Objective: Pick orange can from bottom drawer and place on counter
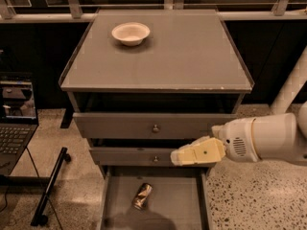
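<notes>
— Where is the gripper (184,155) right now?

— It hangs in front of the middle drawer (129,155), over toward that drawer's right end. The white arm (268,138) reaches in from the right.

— Has it got hold of anything?

— Not the orange can (142,196), at least. Whether it is open or closed, I can't tell from here.

— So where is the can?

— Below the gripper and off to its left, well apart from it. It lies on its side, a bit askew, on the floor of the bottom drawer (177,202), which is pulled out.

— And the tabletop (192,51)?

— High above the gripper. A white bowl (130,33) sits on it, far up and to the gripper's left, near the back.

— Anything else around?

— A laptop (17,116), way off to the gripper's left, beside the cabinet.
</notes>
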`<state>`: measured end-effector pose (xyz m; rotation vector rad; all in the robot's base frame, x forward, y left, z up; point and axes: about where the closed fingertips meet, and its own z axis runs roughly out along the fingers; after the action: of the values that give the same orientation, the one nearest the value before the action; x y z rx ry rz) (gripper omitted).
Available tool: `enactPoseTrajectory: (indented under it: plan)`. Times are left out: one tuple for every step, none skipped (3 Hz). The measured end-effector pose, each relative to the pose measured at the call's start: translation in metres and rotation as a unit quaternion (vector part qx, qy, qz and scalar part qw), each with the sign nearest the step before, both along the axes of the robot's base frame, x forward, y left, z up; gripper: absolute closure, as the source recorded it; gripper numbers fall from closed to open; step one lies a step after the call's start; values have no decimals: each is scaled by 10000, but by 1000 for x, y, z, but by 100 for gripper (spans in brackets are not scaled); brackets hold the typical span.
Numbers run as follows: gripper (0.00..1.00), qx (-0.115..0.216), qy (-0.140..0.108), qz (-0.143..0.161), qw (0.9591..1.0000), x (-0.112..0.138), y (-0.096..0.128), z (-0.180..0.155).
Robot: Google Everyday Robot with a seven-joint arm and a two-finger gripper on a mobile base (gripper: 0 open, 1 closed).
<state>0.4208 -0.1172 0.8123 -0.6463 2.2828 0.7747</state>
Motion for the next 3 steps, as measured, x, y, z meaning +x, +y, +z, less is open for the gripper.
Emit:
enactPoseTrajectory:
  plan:
    - [0, -11, -7, -8, 10000, 0, -1, 1]
    - [0, 393, 95, -298, 9987, 8, 6, -20]
    - [0, 1218, 628, -863, 9868, 31, 27, -91]
